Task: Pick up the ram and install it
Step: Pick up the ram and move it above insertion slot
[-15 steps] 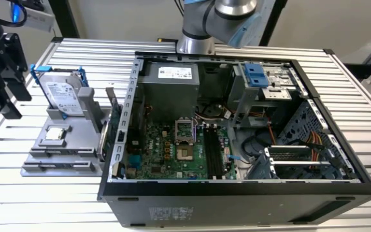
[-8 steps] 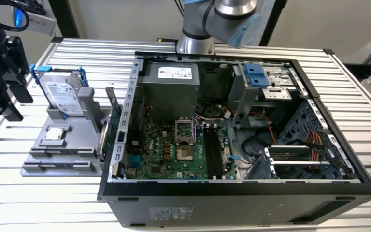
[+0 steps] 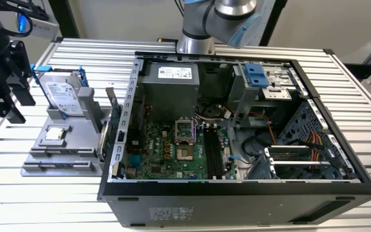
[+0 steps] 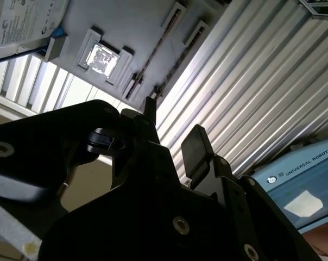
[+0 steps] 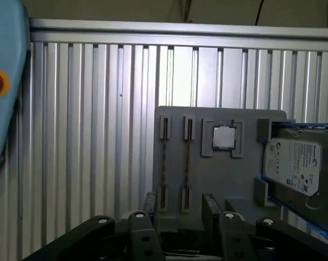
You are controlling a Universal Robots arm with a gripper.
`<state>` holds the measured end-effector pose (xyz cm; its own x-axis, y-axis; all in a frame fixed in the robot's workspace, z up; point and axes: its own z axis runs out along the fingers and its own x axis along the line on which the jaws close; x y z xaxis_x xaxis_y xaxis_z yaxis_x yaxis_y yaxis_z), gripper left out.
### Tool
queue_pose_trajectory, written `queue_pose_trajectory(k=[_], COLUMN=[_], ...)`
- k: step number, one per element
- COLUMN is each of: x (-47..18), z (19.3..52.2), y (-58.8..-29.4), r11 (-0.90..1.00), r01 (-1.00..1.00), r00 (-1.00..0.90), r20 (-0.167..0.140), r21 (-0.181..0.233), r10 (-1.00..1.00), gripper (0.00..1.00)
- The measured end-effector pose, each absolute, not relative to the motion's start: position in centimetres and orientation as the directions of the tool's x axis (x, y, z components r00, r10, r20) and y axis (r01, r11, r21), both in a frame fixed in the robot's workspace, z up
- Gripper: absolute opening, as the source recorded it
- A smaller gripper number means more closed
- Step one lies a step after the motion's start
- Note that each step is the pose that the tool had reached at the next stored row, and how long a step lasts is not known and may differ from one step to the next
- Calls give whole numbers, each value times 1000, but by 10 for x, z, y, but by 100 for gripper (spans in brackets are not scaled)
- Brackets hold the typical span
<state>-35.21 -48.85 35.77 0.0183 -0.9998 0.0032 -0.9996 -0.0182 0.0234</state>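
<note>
Two thin dark ram sticks (image 5: 163, 163) (image 5: 188, 163) stand on edge in the slots of a grey holder (image 5: 207, 179), next to a small square silver chip (image 5: 225, 137). In the second wrist view the ram (image 4: 153, 53) shows as thin dotted lines beside the chip (image 4: 101, 57). My gripper (image 5: 179, 204) (image 4: 172, 128) hangs open above the near end of the holder, apart from the sticks, with nothing between its fingers. In the exterior view the gripper (image 3: 11, 108) is a black mass at the left edge, beside the holder (image 3: 63, 145).
An open computer case (image 3: 237, 188) fills the middle of the ribbed metal table (image 3: 353, 87), its motherboard's long memory slots (image 3: 212, 152) exposed. A silver hard drive (image 3: 64, 96) in a blue frame sits at the holder's far end. A blue pendant (image 5: 4, 81) is held up beside the table.
</note>
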Motion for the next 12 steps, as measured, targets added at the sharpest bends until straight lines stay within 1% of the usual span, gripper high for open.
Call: queue_pose_trajectory(k=[12], x=[-352], z=[347], y=[-488], r11=[-16], r01=[-1000], r00=[16], r20=[6], r21=[22], r10=[-1000], gripper=[100])
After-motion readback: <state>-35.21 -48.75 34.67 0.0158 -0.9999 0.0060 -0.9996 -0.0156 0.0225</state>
